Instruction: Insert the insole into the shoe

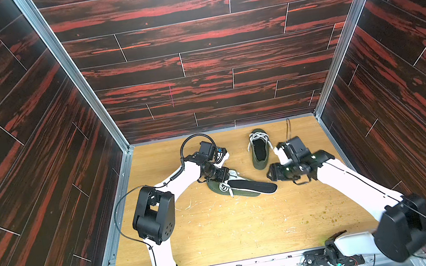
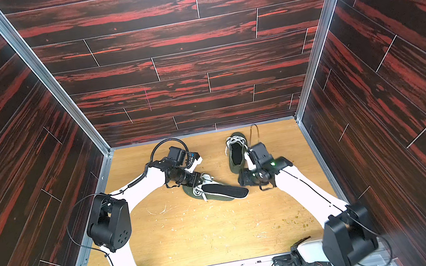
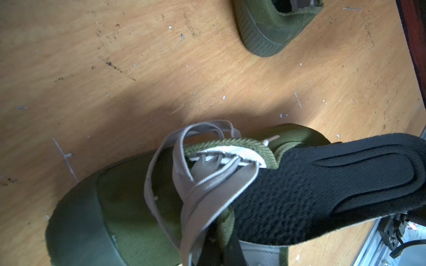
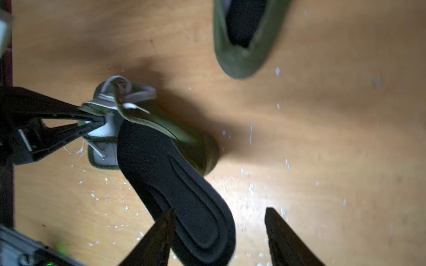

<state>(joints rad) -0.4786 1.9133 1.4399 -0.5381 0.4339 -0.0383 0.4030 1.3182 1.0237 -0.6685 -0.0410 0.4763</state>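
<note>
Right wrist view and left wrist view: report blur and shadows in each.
Right wrist view: motion-smeared overall, the second shoe most; a dark shadow falls on the table beside the shoe. Left wrist view: sharper, insole texture crisp, a soft shadow across the table.

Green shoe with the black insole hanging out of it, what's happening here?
The left gripper, jaws shut, pinches the olive-green canvas shoe near its laces on the wooden table. The black foam insole is partly in, heel end sticking out. The right gripper hovers at that heel, jaws open, not gripping. A second green shoe lies behind.
</note>
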